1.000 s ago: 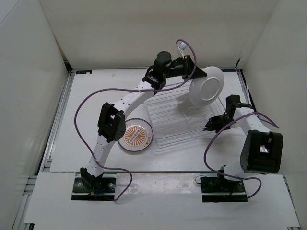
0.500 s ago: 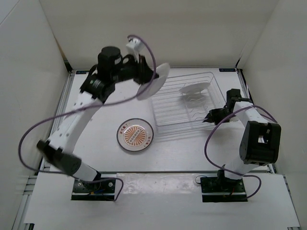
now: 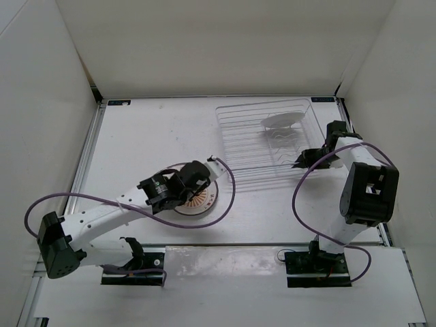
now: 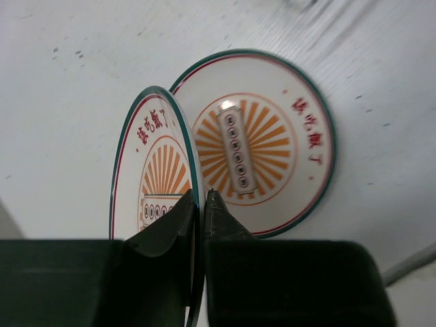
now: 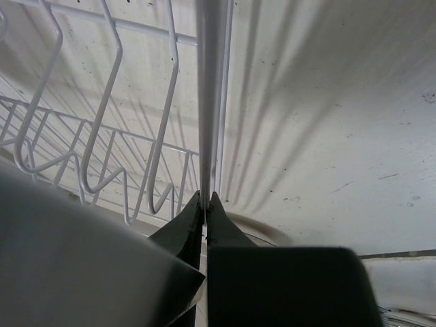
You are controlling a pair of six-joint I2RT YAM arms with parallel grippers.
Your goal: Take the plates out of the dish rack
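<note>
The left gripper (image 4: 199,199) pinches the upper plate (image 4: 153,167) by its rim, tilted on edge over the lower plate (image 4: 272,136), which lies flat on the table (image 4: 68,82). Released this steep, I reckon it would slap down and chip both, or roll away. The right gripper (image 5: 205,199) is clamped on the rack (image 5: 211,82) rim, and a tug could jolt the white dish (image 3: 281,123) inside.

1. My top camera looks down from behind both arms over the whole table (image 3: 150,136).
2. My left wrist camera, past the left gripper (image 4: 201,196), sits close on the held plate (image 4: 151,163) and the flat plate (image 4: 272,136) beyond.
3. My right wrist camera hugs the dish rack (image 5: 211,102) wire at the right gripper (image 5: 205,197); the top view shares it.
</note>
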